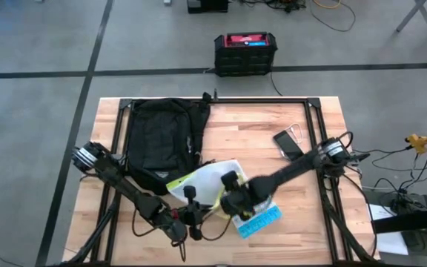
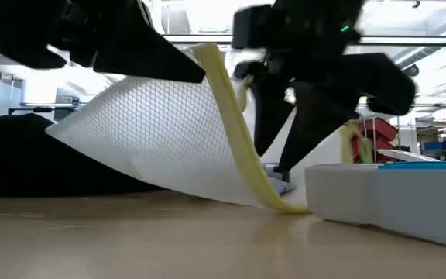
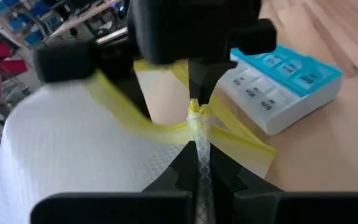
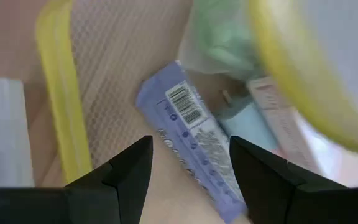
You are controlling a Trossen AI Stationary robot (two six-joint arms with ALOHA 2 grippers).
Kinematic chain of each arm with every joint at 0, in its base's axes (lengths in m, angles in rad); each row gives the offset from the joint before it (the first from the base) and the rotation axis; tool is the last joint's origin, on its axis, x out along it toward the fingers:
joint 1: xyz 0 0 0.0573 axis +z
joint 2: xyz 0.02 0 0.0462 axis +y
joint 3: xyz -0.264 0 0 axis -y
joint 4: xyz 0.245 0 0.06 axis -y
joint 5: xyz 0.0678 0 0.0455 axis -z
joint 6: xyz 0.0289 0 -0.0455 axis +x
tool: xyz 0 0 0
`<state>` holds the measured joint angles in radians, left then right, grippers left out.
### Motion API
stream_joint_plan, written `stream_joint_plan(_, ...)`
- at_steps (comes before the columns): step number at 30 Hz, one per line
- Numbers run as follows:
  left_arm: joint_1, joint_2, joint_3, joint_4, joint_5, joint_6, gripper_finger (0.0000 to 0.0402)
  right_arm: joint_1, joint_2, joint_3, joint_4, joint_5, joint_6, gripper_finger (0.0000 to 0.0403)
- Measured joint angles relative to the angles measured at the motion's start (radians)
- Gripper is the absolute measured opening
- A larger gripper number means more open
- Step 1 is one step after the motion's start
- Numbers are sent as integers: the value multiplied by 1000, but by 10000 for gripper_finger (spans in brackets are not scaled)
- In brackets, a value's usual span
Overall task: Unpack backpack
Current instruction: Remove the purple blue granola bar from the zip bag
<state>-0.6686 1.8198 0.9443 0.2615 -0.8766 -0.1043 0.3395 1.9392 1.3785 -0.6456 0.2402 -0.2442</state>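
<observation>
Lying flat on the far left part of the counter (image 1: 273,141), the backpack (image 1: 165,144) is the biggest thing here, a black fabric bag slumped with no shape of its own. I judge it soft and floppy, light for its bulk, best taken by a strap or the rim of an opening, since a pinch on loose cloth would only bunch.

Next in size is the white mesh pouch (image 1: 206,180) with yellow zip edging, just in front of the backpack near the counter's front edge. It looks thin, limp and very light; its edging is the firmest place to hold. The left gripper (image 3: 199,180) has its fingers closed on the pouch's edge, holding it up. The right gripper (image 4: 191,168) hangs over the pouch mouth with fingers spread apart, holding nothing.

Beside the pouch sits a blue pill organiser (image 1: 258,221), rigid and probably easy to lift. A dark phone (image 1: 288,145) lies well apart, toward the right.

Smallest, inside the pouch, a lilac tube (image 4: 194,146) with a barcode lies below the right fingers, likely smooth and slippery.
</observation>
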Motion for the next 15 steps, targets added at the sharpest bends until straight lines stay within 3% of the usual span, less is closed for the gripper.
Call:
stream_joint_plan(3,0,-12,-7,-16,0,-5,0,-75,15,0,18,-143,-126,201)
stream_joint_plan(5,0,-14,-13,-27,0,-18,0,-112,36,0,41,-184,-209,201)
stream_joint_plan(11,5,-15,-31,-71,-2,-94,0,-158,111,5,91,-209,-383,201)
stream_joint_plan(15,5,-15,-31,-77,-3,-115,0,-163,141,5,88,-219,-366,178)
